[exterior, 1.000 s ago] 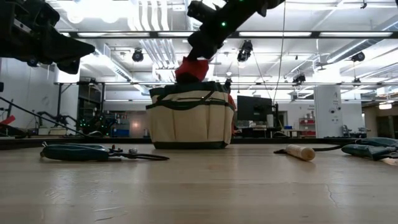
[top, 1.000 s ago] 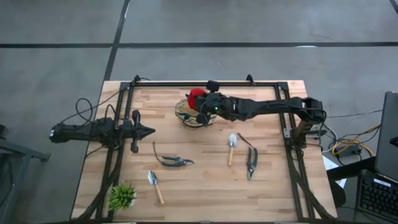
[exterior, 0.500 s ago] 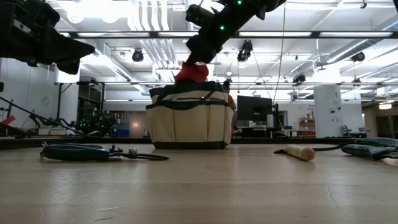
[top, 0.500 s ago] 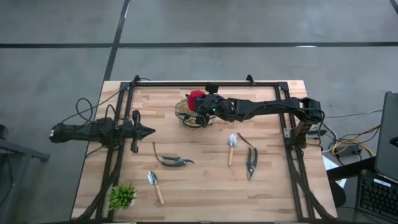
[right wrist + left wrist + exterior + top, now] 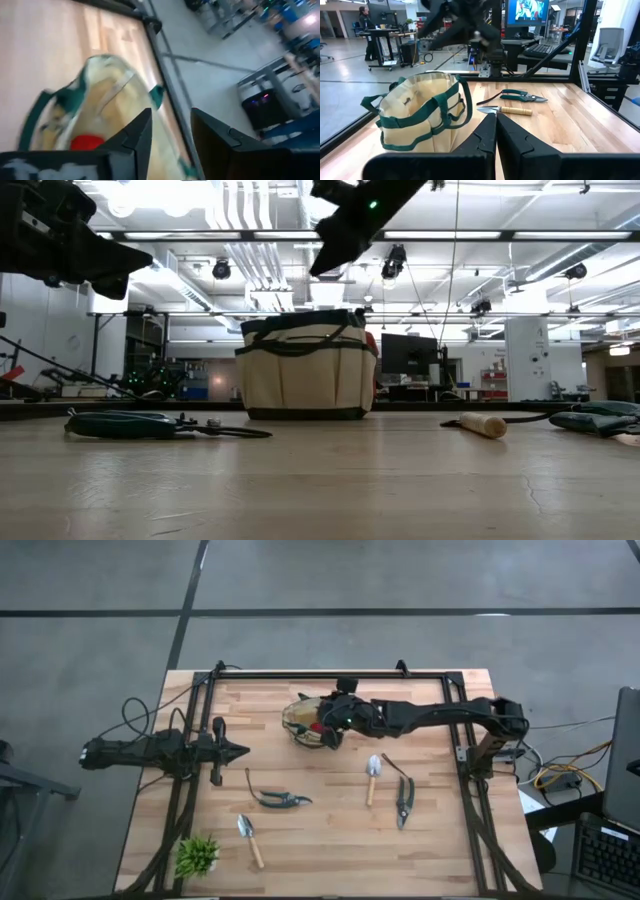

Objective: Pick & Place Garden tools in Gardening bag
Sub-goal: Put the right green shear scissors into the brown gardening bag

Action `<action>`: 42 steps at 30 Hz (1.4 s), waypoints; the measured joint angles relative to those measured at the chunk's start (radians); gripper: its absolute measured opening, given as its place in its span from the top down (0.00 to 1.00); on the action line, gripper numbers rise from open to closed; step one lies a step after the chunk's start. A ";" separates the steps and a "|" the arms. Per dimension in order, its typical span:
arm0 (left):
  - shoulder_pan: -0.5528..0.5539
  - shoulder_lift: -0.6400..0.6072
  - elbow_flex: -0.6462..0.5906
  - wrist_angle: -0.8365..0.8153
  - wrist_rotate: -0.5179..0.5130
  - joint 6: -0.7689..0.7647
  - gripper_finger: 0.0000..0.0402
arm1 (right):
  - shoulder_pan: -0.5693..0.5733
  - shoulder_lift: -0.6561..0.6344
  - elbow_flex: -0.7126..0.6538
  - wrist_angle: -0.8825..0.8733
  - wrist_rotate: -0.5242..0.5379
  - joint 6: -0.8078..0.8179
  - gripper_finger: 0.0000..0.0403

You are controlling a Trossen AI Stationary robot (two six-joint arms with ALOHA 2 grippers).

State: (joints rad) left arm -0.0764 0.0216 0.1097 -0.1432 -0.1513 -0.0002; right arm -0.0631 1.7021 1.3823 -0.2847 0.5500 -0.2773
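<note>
Gardening bag (image 5: 303,720) beneath raised right hand (image 5: 327,727)

Right gripper (image 5: 170,132) fingers spread, nothing between them, hanging over the gardening bag (image 5: 107,107), red glove (image 5: 86,143) sitting inside.

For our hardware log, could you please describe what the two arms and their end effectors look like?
Both arms are dark, nearly black, built of slim jointed segments. The right end effector sits on a wrist showing a small green indicator light. The left end effector tapers to a point, and black cables loop behind its arm. In the wrist views the fingers are matte black, angular wedges.
</note>
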 joint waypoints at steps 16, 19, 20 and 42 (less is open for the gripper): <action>0.000 0.000 0.000 -0.007 0.000 0.000 0.96 | 0.229 -0.125 -0.005 -0.643 -0.137 0.317 0.67; 0.000 0.000 0.000 -0.008 0.000 0.000 0.96 | 0.260 -0.124 -0.014 -0.735 -0.132 0.377 0.68; 0.000 0.000 0.000 -0.008 0.000 0.000 0.96 | 0.264 -0.124 -0.022 -0.746 -0.132 0.396 0.68; 0.000 0.000 0.000 -0.008 0.000 0.000 0.96 | 0.125 -0.138 -0.373 -0.676 -0.250 0.707 0.61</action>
State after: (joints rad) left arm -0.0764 0.0213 0.1098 -0.1516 -0.1513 -0.0002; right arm 0.0620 1.5639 1.0092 -0.9610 0.3005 0.4301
